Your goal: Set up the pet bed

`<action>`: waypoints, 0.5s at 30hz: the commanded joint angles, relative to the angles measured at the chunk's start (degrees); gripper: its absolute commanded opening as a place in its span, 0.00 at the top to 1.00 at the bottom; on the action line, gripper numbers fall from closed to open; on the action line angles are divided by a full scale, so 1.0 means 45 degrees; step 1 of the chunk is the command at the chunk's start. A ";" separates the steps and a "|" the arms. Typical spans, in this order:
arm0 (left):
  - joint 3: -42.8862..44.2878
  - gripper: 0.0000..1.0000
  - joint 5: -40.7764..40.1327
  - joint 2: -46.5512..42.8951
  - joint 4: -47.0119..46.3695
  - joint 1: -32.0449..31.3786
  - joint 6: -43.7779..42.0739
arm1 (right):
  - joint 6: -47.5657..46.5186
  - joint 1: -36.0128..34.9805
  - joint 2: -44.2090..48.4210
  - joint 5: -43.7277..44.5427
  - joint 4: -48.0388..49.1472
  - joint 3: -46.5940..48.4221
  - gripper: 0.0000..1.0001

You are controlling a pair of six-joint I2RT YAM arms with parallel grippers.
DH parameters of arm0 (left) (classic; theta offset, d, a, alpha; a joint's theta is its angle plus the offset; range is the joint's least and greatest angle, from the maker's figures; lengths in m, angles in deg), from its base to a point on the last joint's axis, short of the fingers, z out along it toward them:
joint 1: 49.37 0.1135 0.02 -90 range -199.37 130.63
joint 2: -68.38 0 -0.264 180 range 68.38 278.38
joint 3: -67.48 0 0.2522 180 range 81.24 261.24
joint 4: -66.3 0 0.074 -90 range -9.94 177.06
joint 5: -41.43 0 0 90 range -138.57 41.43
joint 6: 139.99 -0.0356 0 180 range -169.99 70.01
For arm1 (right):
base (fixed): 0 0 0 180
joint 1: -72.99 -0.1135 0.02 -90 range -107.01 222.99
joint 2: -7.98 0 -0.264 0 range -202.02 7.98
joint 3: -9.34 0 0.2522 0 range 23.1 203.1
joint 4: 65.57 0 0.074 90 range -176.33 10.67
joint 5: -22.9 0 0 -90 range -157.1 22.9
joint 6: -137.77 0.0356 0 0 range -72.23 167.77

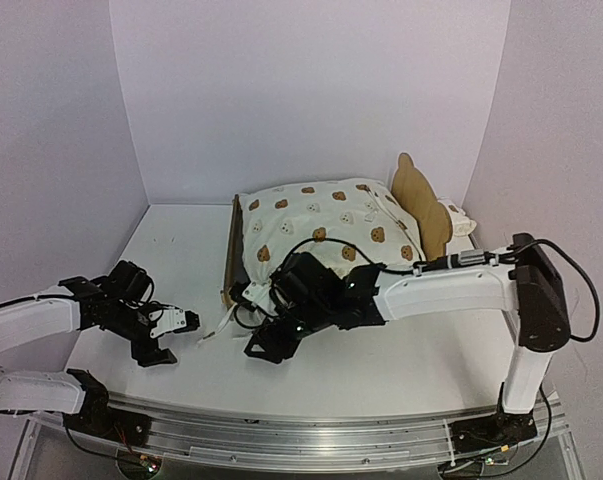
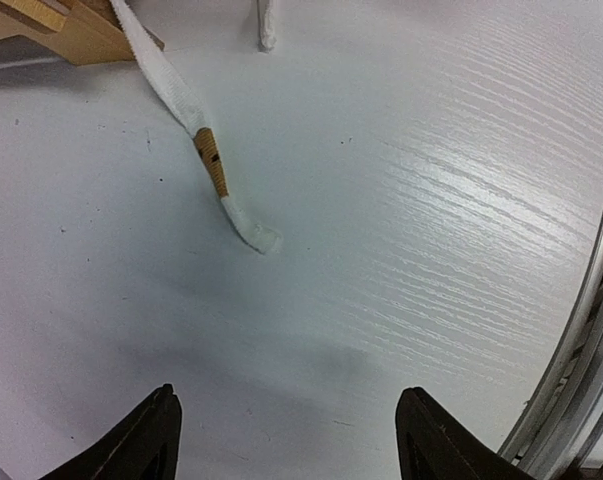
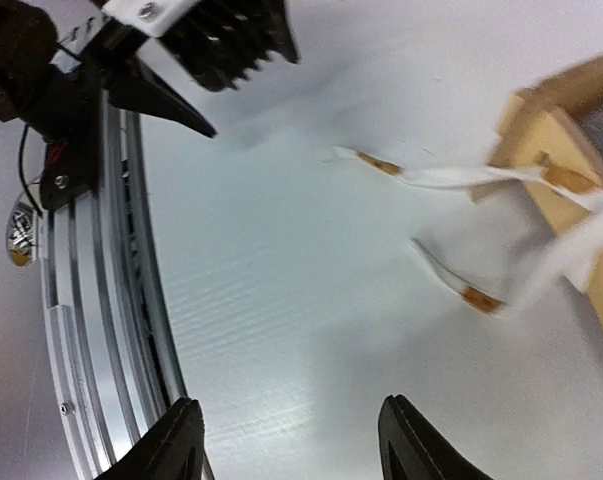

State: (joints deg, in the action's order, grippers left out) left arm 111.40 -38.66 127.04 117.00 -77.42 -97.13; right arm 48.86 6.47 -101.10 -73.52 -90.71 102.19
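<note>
The left pincer (image 2: 286, 425) and right pincer (image 3: 291, 425) hang open and empty over the desk (image 1: 411, 365). The pet bed (image 1: 321, 225) sits mid-desk towards the back. Its loose ribbons (image 2: 209, 158) probably want tying: pinch each near its end, without dragging the frame.

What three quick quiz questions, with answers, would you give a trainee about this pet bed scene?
1. True or false: the left gripper is shut on the fabric tie.
2. The headboard of the pet bed points toward: A the robot's left; B the robot's right; C the arm bases.
3. Fill in: the right gripper stands ____, holding nothing.
Key: 1 false, it is open and the tie lies loose on the table; 2 B; 3 open.
</note>
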 commanded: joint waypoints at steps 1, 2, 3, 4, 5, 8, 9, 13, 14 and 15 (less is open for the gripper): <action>0.1885 0.25 0.0012 0.0046 -0.0613 0.0082 0.1271 | 0.1308 0.1155 0.2174 0.3401 -0.4120 0.1445 0.40; 0.2631 0.26 0.0084 0.0285 -0.0663 0.0082 0.1531 | 0.1940 0.1616 0.2480 0.3685 -0.5051 0.1613 0.41; 0.3557 0.28 0.0233 0.0610 -0.0689 0.0066 0.1858 | 0.2712 0.2121 0.2730 0.4002 -0.5686 0.1685 0.43; 0.4412 0.30 0.0351 0.0987 -0.0698 0.0055 0.2222 | 0.3320 0.2610 0.3066 0.4347 -0.6406 0.1593 0.45; 0.5290 0.32 0.0443 0.1401 -0.0694 0.0010 0.2608 | 0.3890 0.3088 0.3388 0.4717 -0.7004 0.1456 0.47; 0.7676 0.35 0.0244 0.2964 -0.0408 -0.0675 0.3443 | 0.4958 0.4311 0.4035 0.5595 -0.7902 0.0900 0.51; 0.8202 0.35 -0.0055 0.3538 -0.0317 -0.1106 0.3472 | 0.5062 0.4754 0.4126 0.5872 -0.8021 0.0766 0.52; 0.9769 0.30 -0.1138 0.5802 -0.0553 -0.2979 0.3399 | 0.5023 0.6138 0.3620 0.5972 -0.8066 0.0666 0.52; 1.0218 0.29 -0.1152 0.6398 -0.0637 -0.3114 0.3534 | 0.4955 0.6390 0.3408 0.5904 -0.8064 0.0777 0.52; 1.0708 0.28 -0.1176 0.6960 -0.0674 -0.3199 0.3689 | 0.4866 0.6583 0.3186 0.5811 -0.8065 0.0932 0.52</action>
State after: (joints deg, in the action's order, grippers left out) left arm 154.10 -41.50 149.18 112.96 -88.54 -83.79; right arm 68.63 33.51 -83.18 -49.08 -122.57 106.26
